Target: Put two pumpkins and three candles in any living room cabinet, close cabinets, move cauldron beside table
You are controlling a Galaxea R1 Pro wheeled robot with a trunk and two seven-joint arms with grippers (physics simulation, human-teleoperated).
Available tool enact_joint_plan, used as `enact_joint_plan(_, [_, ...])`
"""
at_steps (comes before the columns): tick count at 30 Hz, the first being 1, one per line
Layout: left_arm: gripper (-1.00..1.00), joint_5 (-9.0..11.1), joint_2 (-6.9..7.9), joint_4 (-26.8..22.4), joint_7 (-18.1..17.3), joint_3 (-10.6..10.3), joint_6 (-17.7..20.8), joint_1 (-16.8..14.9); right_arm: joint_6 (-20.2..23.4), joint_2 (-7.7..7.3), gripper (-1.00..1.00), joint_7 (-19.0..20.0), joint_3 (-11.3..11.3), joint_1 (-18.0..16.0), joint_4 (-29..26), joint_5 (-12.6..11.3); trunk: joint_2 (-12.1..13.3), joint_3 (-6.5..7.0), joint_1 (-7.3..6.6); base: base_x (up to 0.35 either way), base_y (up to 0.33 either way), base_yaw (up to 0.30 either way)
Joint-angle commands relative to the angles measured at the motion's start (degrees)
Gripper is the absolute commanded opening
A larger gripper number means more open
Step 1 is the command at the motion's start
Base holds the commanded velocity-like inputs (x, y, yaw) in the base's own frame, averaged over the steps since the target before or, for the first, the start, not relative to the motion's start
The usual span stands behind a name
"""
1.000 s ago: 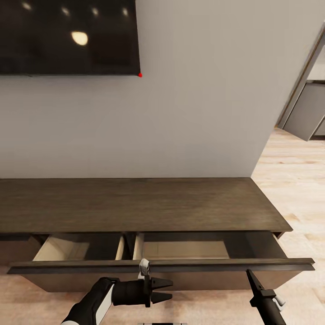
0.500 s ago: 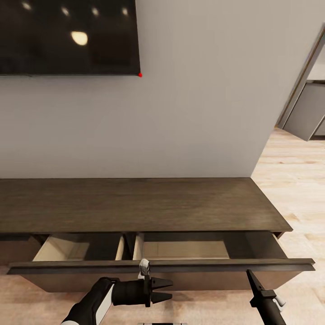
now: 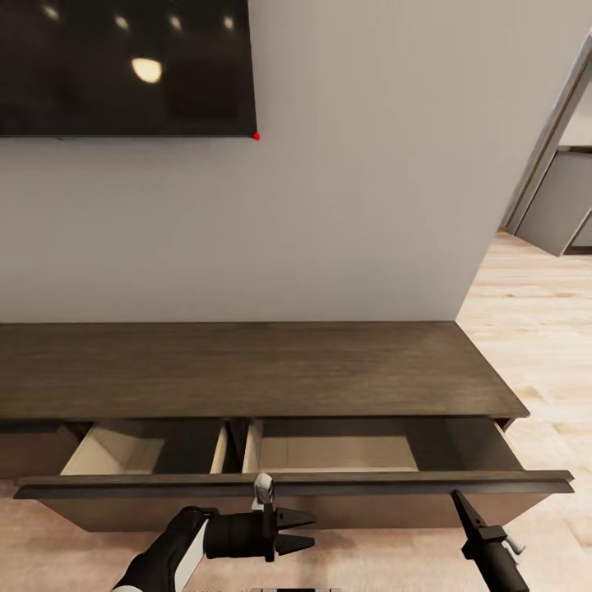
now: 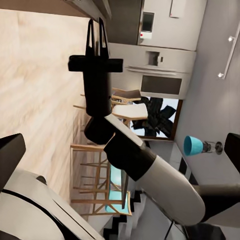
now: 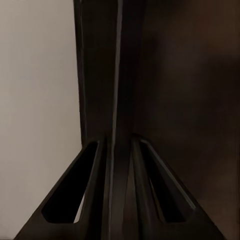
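Straight ahead at twelve o'clock, under the wall-mounted TV (image 3: 123,66), sits the cabinet (image 3: 247,370), its long front panel (image 3: 288,483) pulled out toward me. I see two pale compartments behind it: one at about eleven o'clock (image 3: 115,450), one at about one o'clock (image 3: 337,452). What shows of them looks bare; no pumpkins, candles or cauldron appear, though the front lip hides the nearest part of each. I judge the storing as not visibly done, and the cabinet stands open, so the closing is also left.

My left gripper (image 3: 294,530) hangs just below the panel at six o'clock, its fingers a little apart and holding nothing. My right gripper (image 3: 457,500) is at about five o'clock, with its tips against the panel's lower edge. In the left wrist view its fingers (image 4: 91,37) lie close together with only a thin slit between them, and in the right wrist view they frame the panel's dark edge (image 5: 120,75). I read them as closed on that edge, gripping it.

Against the earlier frames, almost nothing differs: the whole picture has shifted very slightly, which is my camera.
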Motion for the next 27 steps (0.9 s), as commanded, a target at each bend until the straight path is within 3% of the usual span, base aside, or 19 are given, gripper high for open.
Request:
enact_joint_plan(1, [1.00, 0.27, 0.03, -0.04, -0.04, -0.15, 0.60, -0.01, 0.43, -0.19, -1.00, 0.27, -0.37, -0.03, 0.22, -0.73, -0.02, -0.06, -0.02, -0.084, 0.000, 0.000])
enact_joint_plan(15, [1.00, 0.27, -0.04, -0.07, -0.02, -0.15, 0.60, -0.01, 0.43, -0.23, -1.00, 0.08, -0.84, -0.03, 0.24, 0.27, -0.02, -0.06, -0.02, -0.098, 0.000, 0.000])
enact_joint_plan(16, [1.00, 0.27, -0.02, -0.08, -0.02, -0.15, 0.60, -0.01, 0.43, -0.23, -1.00, 0.09, -0.98, -0.03, 0.24, -0.66, -0.02, -0.06, -0.02, -0.123, 0.000, 0.000])
enact_joint_plan(27, [1.00, 0.27, -0.03, -0.09, -0.02, -0.15, 0.60, -0.01, 0.36, -0.26, -1.00, 0.43, -0.98, -0.03, 0.23, -0.66, -0.02, -0.06, -0.02, -0.114, 0.000, 0.000])
